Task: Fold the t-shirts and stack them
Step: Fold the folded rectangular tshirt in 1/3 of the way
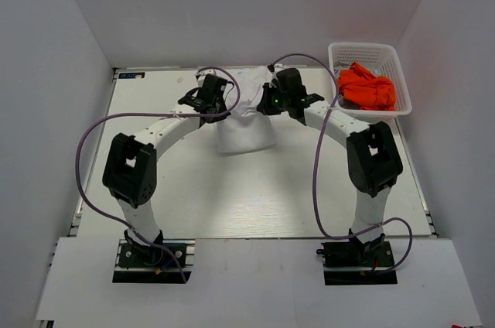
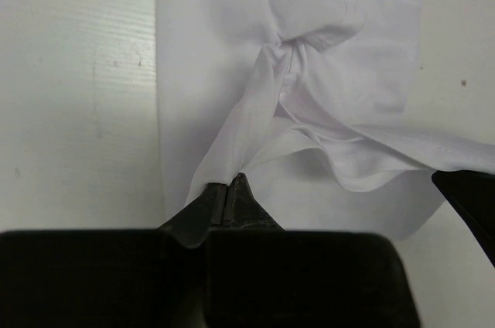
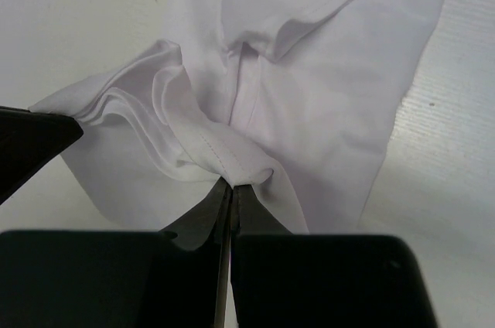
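The left end effector point(image 2: 230, 186) and right end effector point(image 3: 232, 186) are each clamped on an edge of the white shirt point(image 1: 246, 131), which lies bunched at the table's point(image 1: 255, 196) 12 o'clock. The orange shirt point(image 1: 367, 87) sits in the basket point(image 1: 339, 51) at 2 o'clock. To my eye, a level pull apart would flatten it before folding.

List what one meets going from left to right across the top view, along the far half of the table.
Left end effector → white shirt → right end effector → basket, holding the orange shirt.
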`<state>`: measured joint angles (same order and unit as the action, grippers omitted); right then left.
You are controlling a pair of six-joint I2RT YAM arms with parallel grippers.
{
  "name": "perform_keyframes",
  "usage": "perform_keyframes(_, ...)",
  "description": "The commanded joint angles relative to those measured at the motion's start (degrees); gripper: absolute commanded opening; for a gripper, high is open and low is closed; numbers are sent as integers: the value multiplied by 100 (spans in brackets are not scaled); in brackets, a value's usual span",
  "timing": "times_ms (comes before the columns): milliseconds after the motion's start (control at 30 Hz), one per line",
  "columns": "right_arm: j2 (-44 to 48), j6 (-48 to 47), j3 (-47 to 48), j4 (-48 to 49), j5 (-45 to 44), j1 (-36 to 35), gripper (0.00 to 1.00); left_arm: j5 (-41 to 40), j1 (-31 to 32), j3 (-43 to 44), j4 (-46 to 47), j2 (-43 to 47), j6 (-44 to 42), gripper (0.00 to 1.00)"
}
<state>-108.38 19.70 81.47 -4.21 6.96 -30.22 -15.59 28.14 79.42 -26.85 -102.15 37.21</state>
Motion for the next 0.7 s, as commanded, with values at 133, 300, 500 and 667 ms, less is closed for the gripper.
perform_keyframes(133,-622,-107,826,43,147,209,0,127,-273,828,286,-577,-390,0)
perform_keyframes(300,-1088,-116,1309,-150,226,341,0,127,-432,1023,286,-886,-390,0)
perform_keyframes(500,-1519,-46,1679,-212,314,464,0,250,-547,1347,338,-1377,-522,0)
perform_keyframes(667,-1844,156,1679,42,367,543,0,250,-599,1480,286,-1642,-522,0)
